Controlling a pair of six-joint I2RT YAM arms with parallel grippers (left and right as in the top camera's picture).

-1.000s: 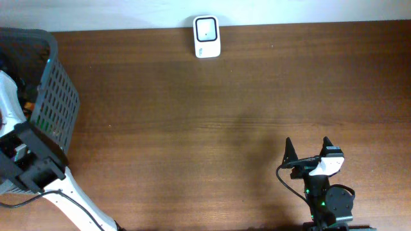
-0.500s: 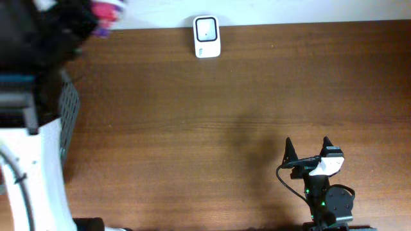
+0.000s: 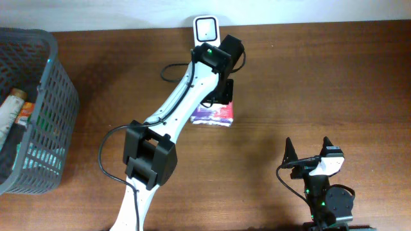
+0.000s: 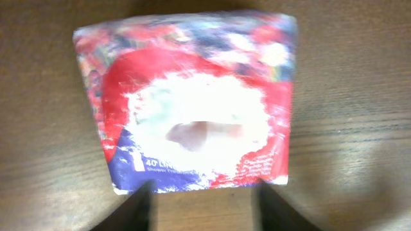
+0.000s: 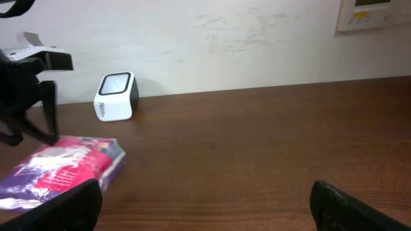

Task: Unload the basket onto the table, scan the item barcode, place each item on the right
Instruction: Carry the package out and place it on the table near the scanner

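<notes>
- The soft red, purple and white printed packet point(image 3: 215, 115) is lying flat on the brown wooden table point(image 3: 321, 77), around the middle of it and a little towards the far side.
- You are looking at its printed top face in the left wrist view, and no barcode is showing there. It is probably sitting on the underside or an edge.
- The left gripper point(image 4: 204, 208) is hovering directly over the packet's far part. Its two fingers are standing apart with nothing between them, so the packet is resting loose on the wood.
- From above, the visible strip of the packet is running left to right, but the arm is hiding the rest, so you cannot be sure of its long axis.
- The white box-shaped scanner with a dark window point(image 3: 206, 29) is sitting at the far edge against the wall, just beyond the packet and slightly to its left. Any pass to it is going to be short and away from you.
- The left arm is by far the nearer. The right gripper point(image 3: 307, 147) is idling at the near right, well apart, with its jaws spread wide and empty.
- The wood around the packet is giving you room to the right and near side.
- The grey plastic mesh basket point(image 3: 61, 96) is standing at the far left, well clear, with other goods inside.
</notes>
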